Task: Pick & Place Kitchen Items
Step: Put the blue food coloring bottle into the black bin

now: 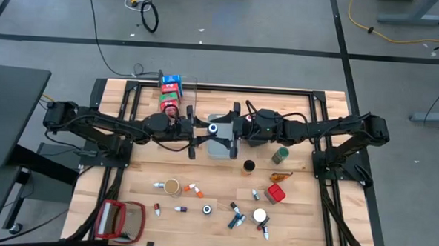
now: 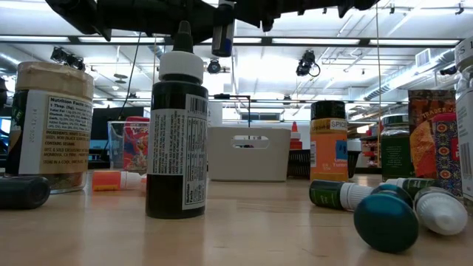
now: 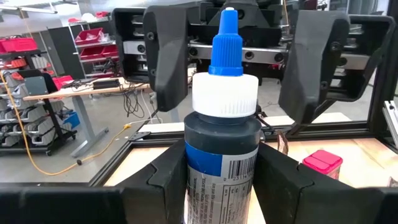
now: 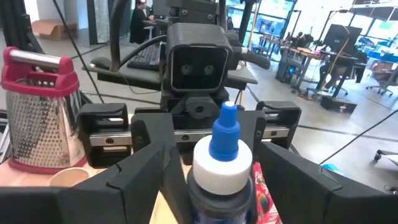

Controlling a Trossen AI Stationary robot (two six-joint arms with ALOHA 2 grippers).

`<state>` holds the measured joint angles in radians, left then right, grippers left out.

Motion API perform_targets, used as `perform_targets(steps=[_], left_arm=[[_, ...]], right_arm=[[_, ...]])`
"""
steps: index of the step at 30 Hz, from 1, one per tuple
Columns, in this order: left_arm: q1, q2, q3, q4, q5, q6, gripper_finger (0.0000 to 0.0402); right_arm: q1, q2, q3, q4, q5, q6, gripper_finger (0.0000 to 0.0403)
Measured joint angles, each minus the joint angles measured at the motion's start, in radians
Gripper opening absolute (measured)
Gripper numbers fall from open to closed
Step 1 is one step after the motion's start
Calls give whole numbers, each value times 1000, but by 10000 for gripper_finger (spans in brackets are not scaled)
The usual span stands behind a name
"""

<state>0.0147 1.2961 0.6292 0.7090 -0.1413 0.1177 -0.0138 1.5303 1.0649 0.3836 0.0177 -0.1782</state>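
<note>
Handover, mid-air, above grey bin (image 1: 218,145) at table (image 1: 304,216) centre. Item: blue-nozzle bottle (image 3: 222,130), upright, white cap. Left gripper (image 3: 222,180) clenched on bottle body. Right gripper (image 4: 214,177) fingers spread either side of same bottle, apparently not touching. Advice: right closes squarely on body first; left lets go only after; keep bottle upright. Remaining items scattered along near edge.

Two dark jointed arms (image 1: 115,126) with blocky black jaws and looping cables.
</note>
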Motion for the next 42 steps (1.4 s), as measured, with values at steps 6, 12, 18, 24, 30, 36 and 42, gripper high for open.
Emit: perform_targets(steps=[6,12,18,24,30,36,42], left_arm=[[0,0,0,0,0,-1,162],[0,0,0,3,-1,-2,162],[0,0,1,2,-3,-2,162],[0,0,1,1,-3,-2,162],[0,0,1,-22,0,20,164],[0,0,1,-54,1,30,188],[0,-1,2,-74,0,56,226]], right_arm=[[-12,0,0,19,0,12,264],[-23,0,0,14,-10,42,217],[-24,0,0,13,-11,46,159],[-24,0,0,6,-10,46,123],[-24,0,1,-30,-9,102,132],[-19,0,1,-64,-4,160,126],[-18,2,0,-116,0,216,130]])
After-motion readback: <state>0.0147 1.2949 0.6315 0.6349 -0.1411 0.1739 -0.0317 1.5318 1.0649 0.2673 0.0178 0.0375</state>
